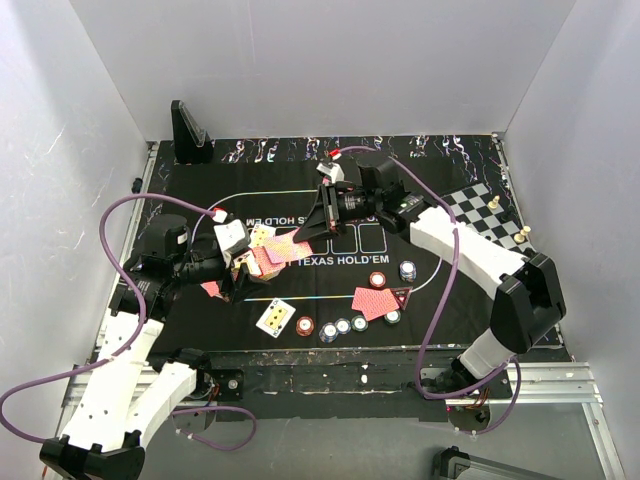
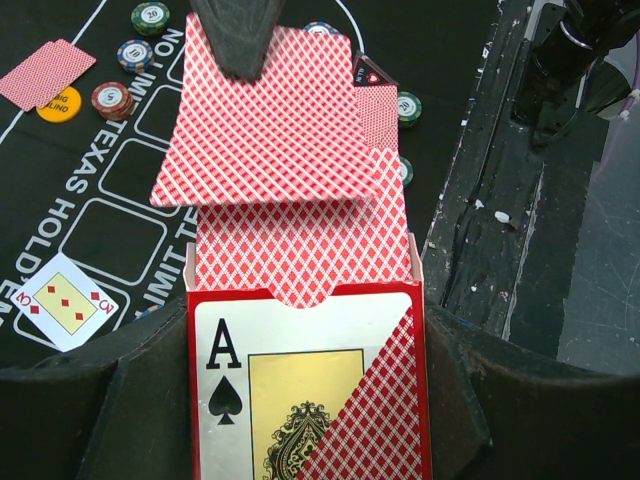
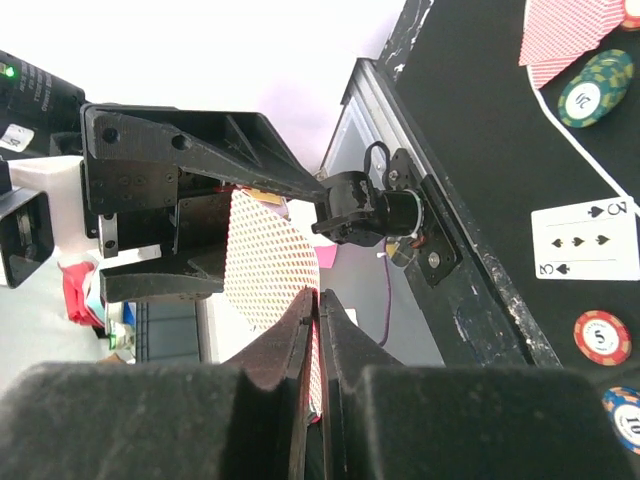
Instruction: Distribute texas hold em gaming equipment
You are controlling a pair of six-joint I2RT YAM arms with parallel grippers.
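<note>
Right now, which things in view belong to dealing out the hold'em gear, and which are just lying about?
Job: card box in the left claw; red-backed card pinched by the right claw; dealt cards; poker chips.
Lying about: chessboard; chess pieces; black stand at the back left; printed mat.

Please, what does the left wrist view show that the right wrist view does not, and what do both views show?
Only the left wrist view: the front of the red cardboard card box, printed with an ace of spades and held in the left tool, and the orange round "BIG BLIND" marker.

Only the right wrist view: the right tool seen from behind, both fingers shut on the card's edge.

Both: the pinched red-backed playing card, a face-up white card and round poker chips on the black mat.
</note>
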